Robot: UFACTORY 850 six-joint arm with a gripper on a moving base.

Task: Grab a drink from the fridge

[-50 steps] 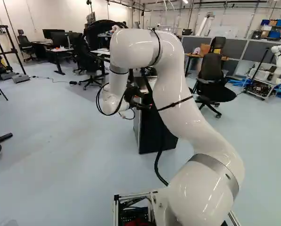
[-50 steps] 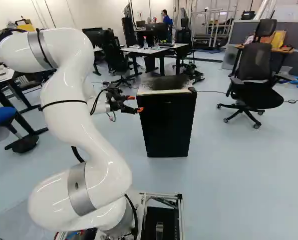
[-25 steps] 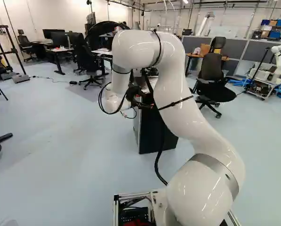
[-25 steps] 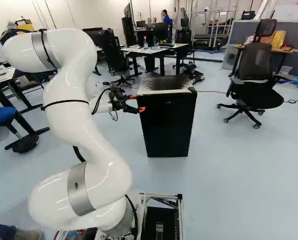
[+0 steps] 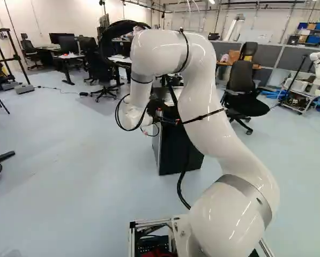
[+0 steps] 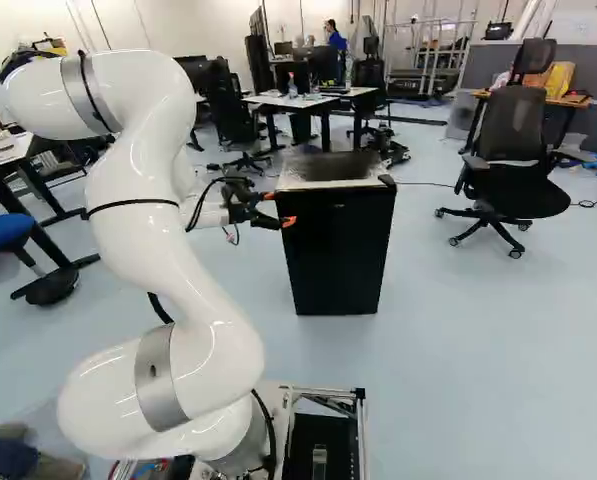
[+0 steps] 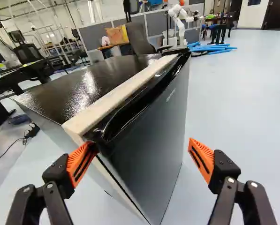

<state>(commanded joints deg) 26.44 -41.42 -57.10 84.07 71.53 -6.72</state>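
Ahead of the arm (image 6: 133,240), near the middle of the right base view, found the fridge (image 6: 338,250) upright on the floor (image 6: 458,330). High on its door (image 7: 149,140), noted a short line of pale print (image 7: 170,94), too small to read. Saw a dark, glossy top (image 7: 88,84) and, between top and door, a pale strip (image 7: 116,98).

Compared with half a second earlier, found the arm's upper bend a little higher against the joint at its foot. Marked the wrist and gripper (image 6: 278,208) slightly farther right, at the fridge's left side.

In the wrist view, recorded the fingers wide apart, clamped on nothing. Saw one orange pad (image 7: 81,161) right by the near top corner of the door; could not be sure of contact. Placed the other pad (image 7: 201,159) on the far side of the door's face, clear of it. Could not see inside the fridge.

To the right of the fridge, well apart, logged a black office chair (image 6: 513,125). Farther off, spotted desks (image 6: 308,103) and, in the wrist view, another robot (image 7: 178,18) beyond blue tubing (image 7: 210,48) on the floor.
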